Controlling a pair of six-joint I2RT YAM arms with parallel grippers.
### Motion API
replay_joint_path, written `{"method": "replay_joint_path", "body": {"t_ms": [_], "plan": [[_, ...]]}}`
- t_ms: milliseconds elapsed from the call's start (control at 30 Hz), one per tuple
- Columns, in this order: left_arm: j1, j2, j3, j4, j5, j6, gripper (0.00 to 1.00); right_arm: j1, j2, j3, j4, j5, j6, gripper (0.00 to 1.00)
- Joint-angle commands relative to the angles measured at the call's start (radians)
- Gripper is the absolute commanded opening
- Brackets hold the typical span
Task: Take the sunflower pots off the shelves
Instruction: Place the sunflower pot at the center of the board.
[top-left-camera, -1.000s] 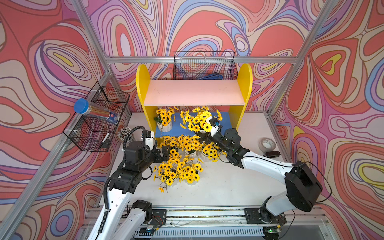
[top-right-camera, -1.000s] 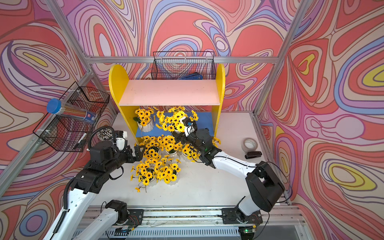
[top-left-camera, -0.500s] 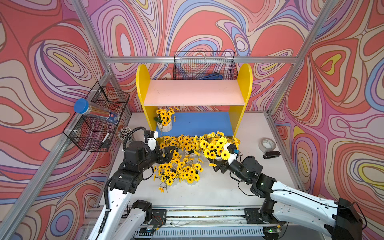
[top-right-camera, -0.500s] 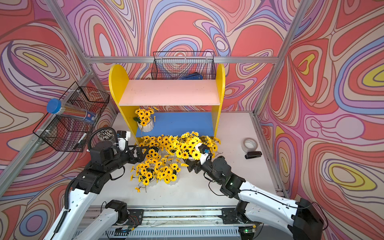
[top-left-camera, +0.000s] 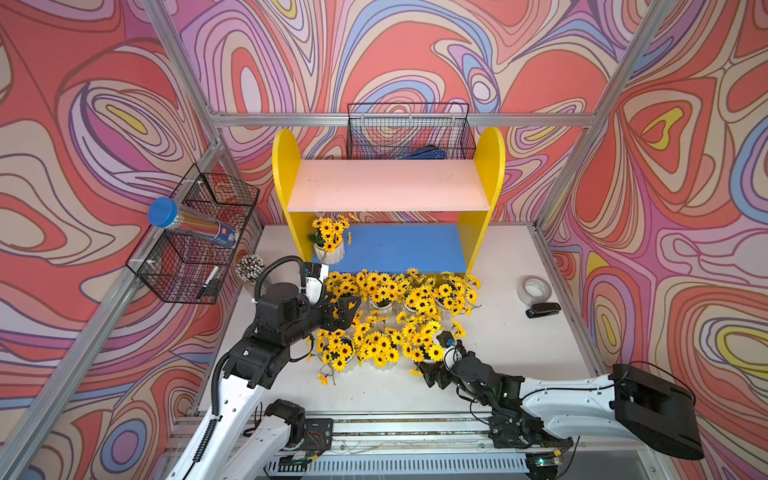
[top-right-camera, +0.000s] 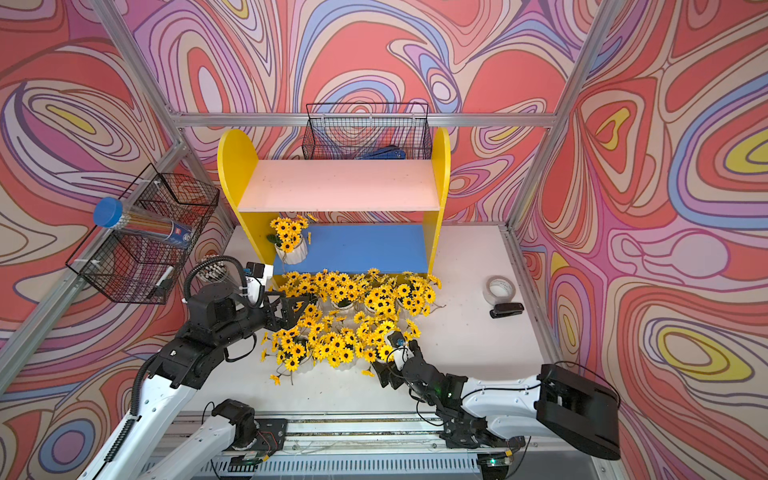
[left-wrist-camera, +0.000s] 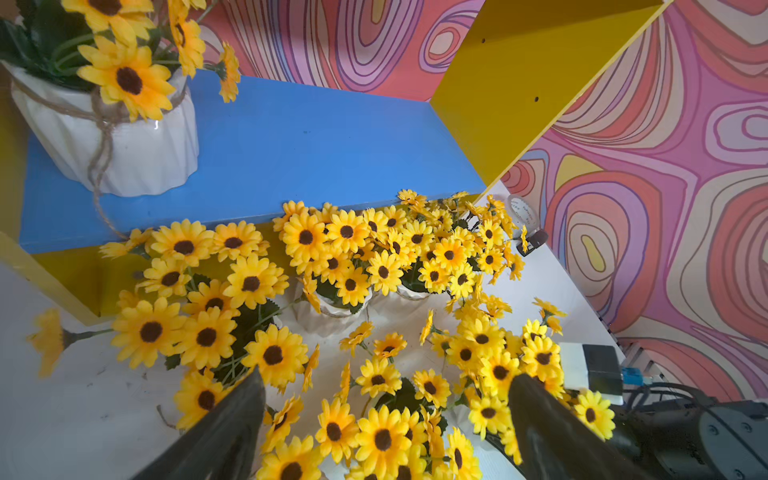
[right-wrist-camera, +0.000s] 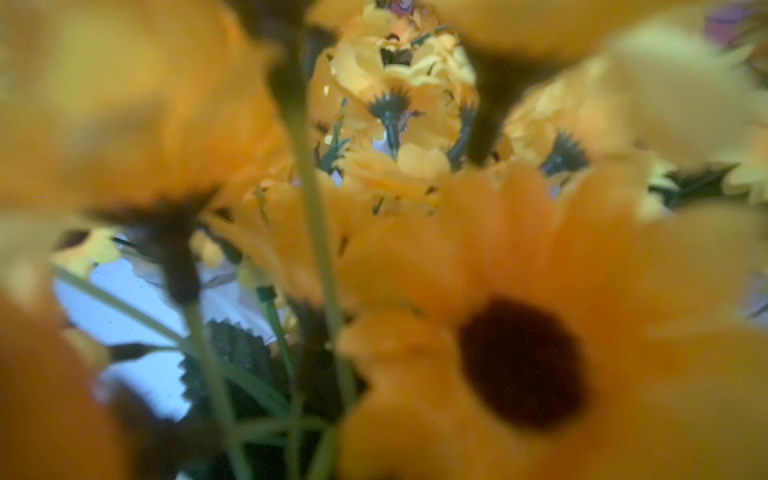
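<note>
One set of shelves (top-left-camera: 388, 195), with two boards. One sunflower pot (top-left-camera: 328, 251) stands on the shelves' blue board; seven more sunflower pots (top-left-camera: 380, 305), as far as the overlapping blooms allow, crowd the desk (top-left-camera: 519, 353) before the shelves. Two wire baskets (top-left-camera: 409, 133), one tape roll (top-left-camera: 535, 289), one stapler (top-left-camera: 542, 309).

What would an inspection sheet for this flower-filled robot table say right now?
Surface: white table, loose bloom near front.
Job's things: one sunflower pot stands on the blue board of the shelves; pink board bare; other pots crowd the table.
Clutter: tape roll, stapler, back basket, side basket.
Grippers: left gripper, fingers open above blooms; right gripper among blooms, grip unclear.
Cables: black hose on left arm.
Surroundings: swirl-patterned walls, metal frame.
</note>
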Motion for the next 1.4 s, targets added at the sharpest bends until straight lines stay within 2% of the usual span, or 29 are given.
{"method": "replay_joint_path", "body": {"t_ms": [0, 300, 467, 600, 967, 1033, 1200, 1267, 1300, 1367], "plan": [[-0.008, -0.017, -0.015, 0.03, -0.002, -0.002, 0.93, 0.006, 0.041, 0.012, 0.197, 0.053, 0.023, 0.0], [-0.009, -0.028, -0.027, 0.046, -0.024, 0.001, 0.94, 0.006, 0.279, -0.02, 0.404, 0.098, 0.025, 0.0], [-0.009, -0.031, -0.024, 0.048, -0.033, 0.013, 0.95, 0.005, 0.395, -0.008, 0.446, 0.14, 0.011, 0.0], [-0.008, -0.043, -0.028, 0.032, -0.043, 0.018, 0.95, 0.013, 0.49, 0.006, 0.491, 0.113, 0.026, 0.0], [-0.009, -0.053, -0.027, 0.021, -0.071, 0.033, 0.96, 0.036, 0.539, 0.045, 0.503, 0.094, 0.052, 0.0], [-0.009, -0.051, -0.028, 0.019, -0.07, 0.031, 0.96, 0.035, 0.526, 0.043, 0.503, 0.089, 0.065, 0.13], [-0.009, -0.055, -0.03, 0.015, -0.076, 0.035, 0.97, 0.036, 0.476, 0.037, 0.48, 0.114, 0.057, 0.74], [-0.009, -0.054, -0.031, 0.016, -0.076, 0.035, 0.97, 0.036, 0.473, 0.025, 0.49, 0.123, 0.053, 0.83], [-0.009, -0.052, -0.03, 0.015, -0.075, 0.035, 0.97, 0.036, 0.476, 0.016, 0.507, 0.125, 0.054, 0.95], [-0.009, -0.049, -0.03, 0.013, -0.073, 0.035, 0.97, 0.042, 0.473, -0.01, 0.54, 0.127, 0.061, 0.98]]}}
